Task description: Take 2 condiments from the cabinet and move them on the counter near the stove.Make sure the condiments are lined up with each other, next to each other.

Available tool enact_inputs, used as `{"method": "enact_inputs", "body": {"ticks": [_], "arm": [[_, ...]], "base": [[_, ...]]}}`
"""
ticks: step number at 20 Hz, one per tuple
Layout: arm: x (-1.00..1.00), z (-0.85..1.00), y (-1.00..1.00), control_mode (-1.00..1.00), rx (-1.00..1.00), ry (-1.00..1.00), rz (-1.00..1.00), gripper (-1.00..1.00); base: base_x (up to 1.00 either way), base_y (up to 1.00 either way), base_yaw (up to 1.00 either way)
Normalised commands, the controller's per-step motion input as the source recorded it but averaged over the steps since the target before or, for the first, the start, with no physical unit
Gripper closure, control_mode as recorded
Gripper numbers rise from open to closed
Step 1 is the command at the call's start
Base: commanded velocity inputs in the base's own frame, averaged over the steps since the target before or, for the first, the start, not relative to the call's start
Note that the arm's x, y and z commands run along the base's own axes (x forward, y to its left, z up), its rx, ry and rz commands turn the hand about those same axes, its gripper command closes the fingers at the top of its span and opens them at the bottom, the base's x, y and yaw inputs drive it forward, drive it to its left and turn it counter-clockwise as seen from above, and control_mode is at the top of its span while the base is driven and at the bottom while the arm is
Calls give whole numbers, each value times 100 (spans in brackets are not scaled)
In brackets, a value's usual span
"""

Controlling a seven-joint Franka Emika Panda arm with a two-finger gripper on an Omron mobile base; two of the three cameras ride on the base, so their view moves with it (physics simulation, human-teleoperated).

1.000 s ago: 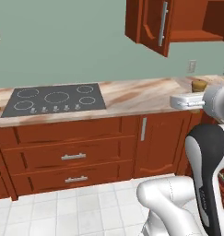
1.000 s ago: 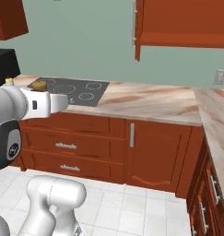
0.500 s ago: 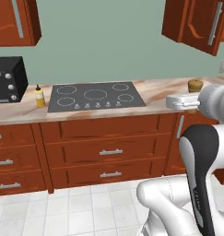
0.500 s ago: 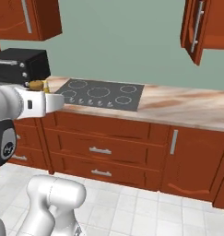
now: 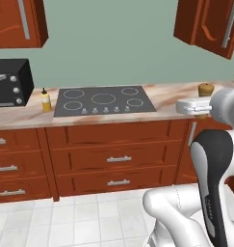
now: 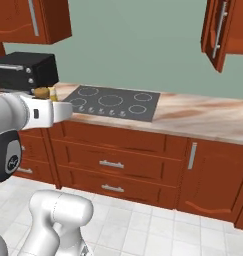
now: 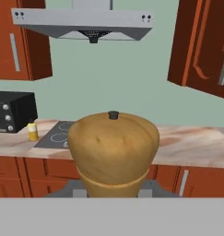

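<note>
My gripper (image 5: 201, 103) is shut on the tan-brown wooden shaker (image 5: 205, 89) and holds it in the air in front of the counter (image 5: 167, 95), right of the stove (image 5: 105, 100). In the hand view the shaker (image 7: 113, 152) looms close and hides the fingertips. The yellow squeeze bottle (image 5: 45, 100) stands upright on the counter just left of the stove, beside the toaster oven. From the right base view the shaker (image 6: 41, 92) sits above my hand, with the yellow bottle (image 6: 53, 94) right behind it. The wall cabinet's door (image 5: 210, 24) hangs open at the upper right.
A black toaster oven (image 5: 10, 83) stands on the counter at the far left. Another wall cabinet (image 5: 19, 21) hangs above it, and a range hood (image 7: 85, 23) over the stove (image 6: 113, 102). Drawered base cabinets (image 5: 113, 154) run below. Bare counter (image 6: 203, 112) lies right of the stove.
The whole picture has shifted right as the base drove left; the toaster oven and yellow bottle came into view. The shaker stays in my gripper.
</note>
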Motion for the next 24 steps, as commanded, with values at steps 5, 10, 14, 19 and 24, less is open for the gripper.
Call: {"method": "enact_inputs", "body": {"ticks": [5, 10, 14, 19, 24], "arm": [[0, 0, 0, 100, 0, 0, 0, 100], [0, 0, 0, 100, 0, 0, 0, 100], [0, 0, 0, 100, 0, 0, 0, 100], [0, 0, 0, 100, 0, 0, 0, 100], [0, 0, 0, 100, 0, 0, 0, 100]], "base": [[74, 60, 3], [99, 21, 0], [86, 16, 0], [12, 68, 0], [0, 97, 0]]}}
